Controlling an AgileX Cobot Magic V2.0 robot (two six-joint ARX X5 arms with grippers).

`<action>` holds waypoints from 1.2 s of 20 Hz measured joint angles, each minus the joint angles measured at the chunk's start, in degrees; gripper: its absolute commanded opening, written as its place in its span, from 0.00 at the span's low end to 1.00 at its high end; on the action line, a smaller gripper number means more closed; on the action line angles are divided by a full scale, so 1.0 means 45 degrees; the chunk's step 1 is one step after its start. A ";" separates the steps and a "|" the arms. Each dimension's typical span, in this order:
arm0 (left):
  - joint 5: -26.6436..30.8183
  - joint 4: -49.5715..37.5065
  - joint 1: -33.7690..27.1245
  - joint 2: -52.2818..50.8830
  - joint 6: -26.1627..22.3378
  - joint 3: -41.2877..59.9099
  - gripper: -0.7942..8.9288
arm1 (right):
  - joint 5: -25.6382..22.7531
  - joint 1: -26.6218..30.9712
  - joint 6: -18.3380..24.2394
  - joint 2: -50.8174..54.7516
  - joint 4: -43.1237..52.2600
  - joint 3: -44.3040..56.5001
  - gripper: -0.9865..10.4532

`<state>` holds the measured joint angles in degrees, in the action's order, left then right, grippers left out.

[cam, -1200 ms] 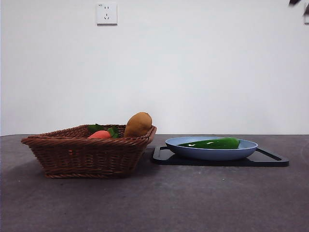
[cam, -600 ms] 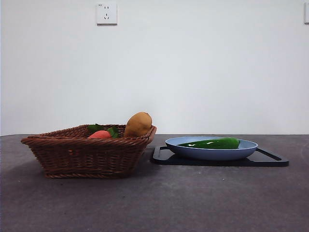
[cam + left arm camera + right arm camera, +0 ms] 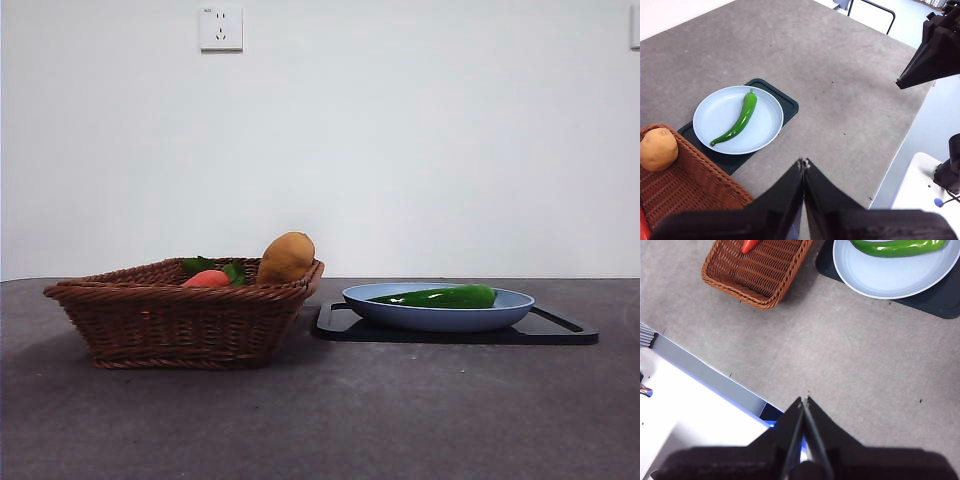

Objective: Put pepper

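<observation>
My left gripper (image 3: 803, 162) hangs high over the table (image 3: 840, 75), jaws pressed tip to tip with nothing between them. My right gripper (image 3: 804, 400) hangs high too, jaws likewise closed and empty, above bare table surface just in from an edge. Neither gripper appears in the front view.

The left wrist view shows the pepper (image 3: 736, 124) whole: it lies curved across the middle of the pale blue plate (image 3: 710, 107), its ends reaching the rim. The plate sits on a black tray (image 3: 785, 102), and the tray sits just beside the wicker basket (image 3: 690, 185).

The front view shows the pepper (image 3: 440, 297) only as a low green strip above the plate rim (image 3: 437, 318). The potato (image 3: 286, 257) leans at the basket's corner nearest the plate. The red-orange vegetable (image 3: 207, 279) with green leaves lies beside it.
</observation>
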<state>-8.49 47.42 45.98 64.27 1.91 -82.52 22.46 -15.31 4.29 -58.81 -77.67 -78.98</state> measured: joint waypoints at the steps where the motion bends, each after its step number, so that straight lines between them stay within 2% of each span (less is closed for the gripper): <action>1: 0.0058 -0.0058 0.0000 0.0000 -0.0155 0.0000 0.09 | -0.0005 0.0000 0.0000 0.0000 0.0000 0.0000 0.10; 3: 0.0636 -0.0126 -0.0092 0.0000 -0.0549 0.0000 0.09 | 0.0000 0.0000 0.0000 0.0000 0.0000 0.0000 0.10; 4: 0.1350 -0.0418 -0.0311 -0.0039 -0.0690 0.0000 0.09 | -0.0005 0.0000 0.0000 0.0000 0.0000 0.0000 0.10; 6: 0.2404 -0.1297 -0.1243 -0.0398 -0.0971 0.0005 0.09 | 0.0000 0.0000 0.0000 0.0010 0.0000 0.0000 0.10; 10: 0.2487 -0.3531 -0.3832 -0.2691 -0.1496 0.0928 0.09 | -0.0005 0.0000 0.0000 0.0010 0.0000 0.0000 0.10; 14: 0.2555 -0.7470 -0.6635 -0.5819 -0.1967 0.4721 0.09 | -0.0005 0.0000 0.0000 0.0010 0.0000 0.0000 0.10; 16: 0.2783 -0.8782 -0.7805 -0.7193 -0.2171 0.6625 0.09 | -0.0005 0.0000 0.0000 0.0010 0.0000 0.0000 0.10; 20: 0.3332 -1.0040 -0.9214 -0.9204 -0.2297 1.0069 0.09 | -0.0010 0.0000 0.0000 0.0010 0.0000 0.0000 0.10; 24: 0.3128 -1.0268 -0.9457 -1.0822 -0.2152 1.3124 0.09 | -0.0010 0.0000 0.0000 0.0010 0.0000 0.0000 0.10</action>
<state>5.58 1.21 3.42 15.57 -7.77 -23.46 22.41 -15.31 4.29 -58.76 -77.67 -78.98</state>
